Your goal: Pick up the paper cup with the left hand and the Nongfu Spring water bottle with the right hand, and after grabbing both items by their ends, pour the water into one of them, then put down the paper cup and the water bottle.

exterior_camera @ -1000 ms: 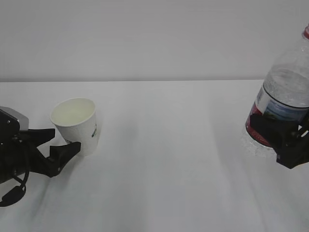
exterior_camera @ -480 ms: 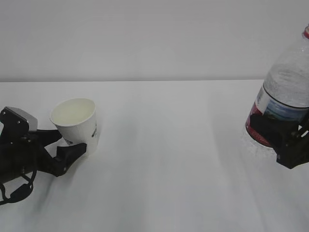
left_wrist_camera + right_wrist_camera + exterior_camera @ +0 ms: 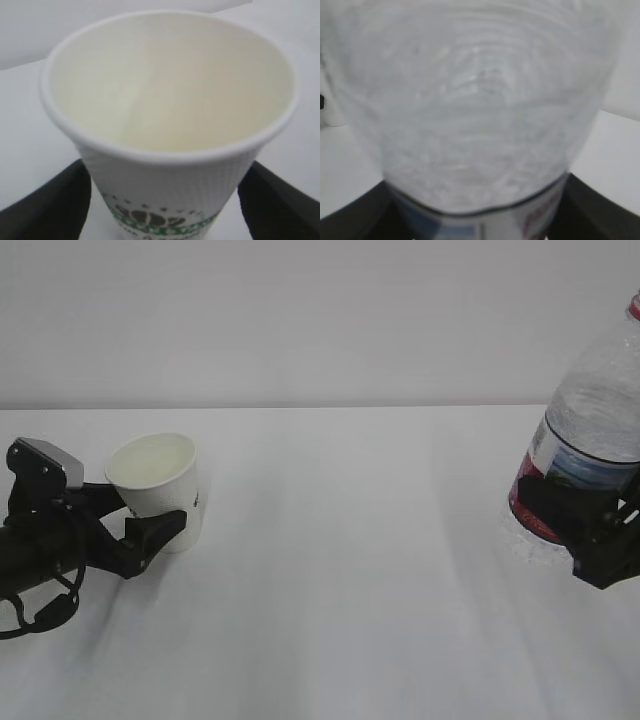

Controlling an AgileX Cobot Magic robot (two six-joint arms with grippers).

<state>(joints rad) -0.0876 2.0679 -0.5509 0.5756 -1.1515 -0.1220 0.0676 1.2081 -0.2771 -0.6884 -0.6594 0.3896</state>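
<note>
A plain white table [image 3: 330,570] runs back to a bare pale wall, and there is nothing on it but the two things the arms are after. On the left, the small white tapered paper cup [image 3: 160,490] with its cream inside and dark green logo sits tipped a little between the fingers of the left hand [image 3: 140,530], a black gripper with a grey boxy module. Its jaws stand wide, one finger either side of the cup's lower wall, and they are not yet closed onto it. On the right, the clear ribbed Nongfu Spring water bottle [image 3: 590,440], red at the neck and red-and-white at the label, leans in the right hand [image 3: 575,515], whose black jaws are clamped around its lower body.

The two are well apart, so the pour is not yet begun. I would worry about the cup: thin paper, once held low by the wall, could crush or twist out when water lands in it. The bottle's top runs out of the frame, so I cannot tell whether a cap is on.

The left wrist view looks straight into the cup [image 3: 170,85] and shows it dry and empty, which the room view does not settle. The right wrist view shows the bottle [image 3: 470,110] filling the frame, with black fingers at both lower corners.
</note>
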